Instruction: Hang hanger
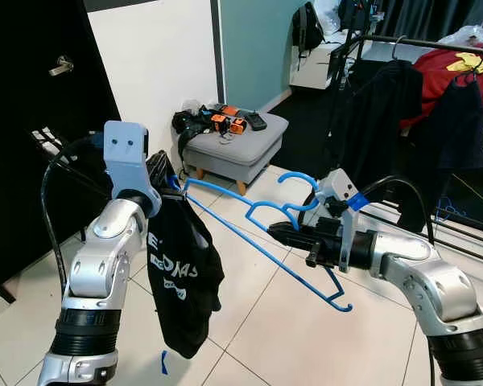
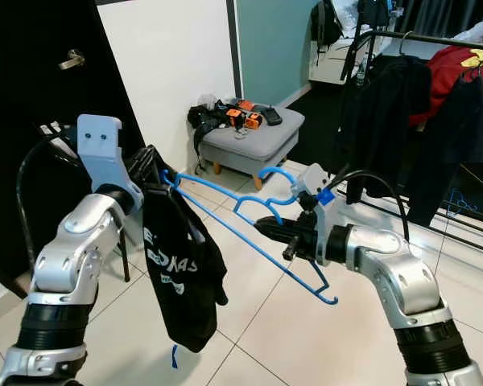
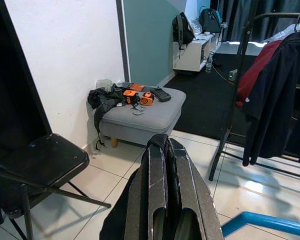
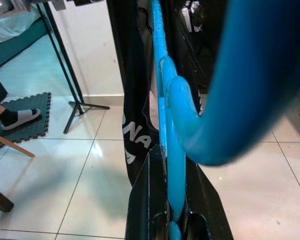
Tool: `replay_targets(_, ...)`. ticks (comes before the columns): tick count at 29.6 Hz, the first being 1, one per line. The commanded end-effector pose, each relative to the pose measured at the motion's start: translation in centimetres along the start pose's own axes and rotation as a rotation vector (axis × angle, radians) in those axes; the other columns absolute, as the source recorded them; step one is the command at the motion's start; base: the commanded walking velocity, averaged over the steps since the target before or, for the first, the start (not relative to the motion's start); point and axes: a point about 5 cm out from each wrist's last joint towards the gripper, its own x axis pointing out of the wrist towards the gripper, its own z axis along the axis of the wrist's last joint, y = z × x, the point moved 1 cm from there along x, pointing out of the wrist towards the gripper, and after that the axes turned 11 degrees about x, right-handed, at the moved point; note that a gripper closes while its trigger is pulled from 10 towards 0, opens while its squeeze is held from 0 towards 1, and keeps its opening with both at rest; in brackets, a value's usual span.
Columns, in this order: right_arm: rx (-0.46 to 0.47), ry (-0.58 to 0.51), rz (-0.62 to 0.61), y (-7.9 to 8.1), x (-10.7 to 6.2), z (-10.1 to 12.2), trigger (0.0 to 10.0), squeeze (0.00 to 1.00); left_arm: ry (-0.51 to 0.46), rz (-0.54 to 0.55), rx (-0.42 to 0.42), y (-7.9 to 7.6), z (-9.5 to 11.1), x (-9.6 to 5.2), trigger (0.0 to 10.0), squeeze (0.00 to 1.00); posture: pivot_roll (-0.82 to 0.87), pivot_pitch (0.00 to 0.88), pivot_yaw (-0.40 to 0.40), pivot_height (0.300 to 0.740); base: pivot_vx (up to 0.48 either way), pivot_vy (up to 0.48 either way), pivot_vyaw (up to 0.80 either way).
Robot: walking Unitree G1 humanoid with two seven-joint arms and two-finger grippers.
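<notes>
A blue plastic hanger (image 1: 258, 241) is held tilted in mid-air, its hook (image 1: 299, 180) pointing away from me. My right gripper (image 1: 277, 232) is shut on it near the neck; in the right wrist view the blue bar (image 4: 170, 150) runs between the black fingers (image 4: 147, 200). The hanger's left end reaches the top of a black T-shirt (image 1: 181, 273) with white lettering, which hangs limp. My left gripper (image 1: 164, 178) is shut on that shirt's top edge, and its fingers (image 3: 155, 190) pinch black cloth. Whether the hanger end is inside the shirt, I cannot tell.
A black clothes rack (image 1: 435, 44) with dark and red garments stands at the back right. A grey ottoman (image 1: 237, 149) with small items stands against the white wall. A black door (image 1: 32, 121) is on the left, a black folding chair (image 3: 35, 160) nearby. A person's foot (image 4: 15, 117) is on a mat.
</notes>
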Motion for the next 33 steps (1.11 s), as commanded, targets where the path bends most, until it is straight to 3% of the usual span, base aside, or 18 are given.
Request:
replay_targets(1, 0.001, 0.011, 0.002, 0.1, 0.5, 0.0, 10.0, 0.0, -0.02, 0.008, -0.004, 0.1, 0.6, 0.0, 10.0, 0.0, -0.1, 0.0, 0.042, 0.736, 0.0, 0.0, 0.0)
replay_targets(10, 0.007, 0.054, -0.032, -0.3, 1.0, -0.8, 10.0, 0.0, -0.049, -0.02, -0.051, -0.6, 1.4, 0.0, 10.0, 0.0, -0.1, 0.0, 0.039, 0.736, 0.0, 0.0, 0.0)
replay_targets(12, 0.009, 0.066, -0.041, -0.3, 1.9, -1.2, 10.0, 0.0, -0.078, -0.075, -0.139, -1.8, 2.1, -0.1, 10.0, 0.0, -0.1, 0.0, 0.036, 0.736, 0.0, 0.0, 0.0)
replay_targets(21, 0.022, 0.0, -0.134, -1.1, 4.5, -0.4, 10.0, 0.0, -0.124, -0.253, -0.344, -5.7, 3.6, -0.7, 10.0, 0.0, -0.1, 0.0, 0.033, 0.736, 0.0, 0.0, 0.0)
replay_targets(29, 0.041, -0.061, -0.174, -1.6, 5.5, 0.6, 10.0, 0.0, -0.132, -0.317, -0.388, -6.8, 4.0, -1.0, 10.0, 0.0, -0.09, 0.0, 0.027, 0.736, 0.0, 0.0, 0.0)
replay_targets(31, 0.08, -0.181, -0.184, -1.7, 6.5, 2.5, 10.0, 0.0, -0.097, -0.41, -0.357, -8.0, 3.5, -1.7, 10.0, 0.0, -0.08, 0.0, 0.017, 0.736, 0.0, 0.0, 0.0)
replay_targets(33, 0.08, -0.181, -0.184, -1.7, 6.5, 2.5, 10.0, 0.0, -0.097, -0.41, -0.357, -8.0, 3.5, -1.7, 10.0, 0.0, -0.08, 0.0, 0.017, 0.736, 0.0, 0.0, 0.0)
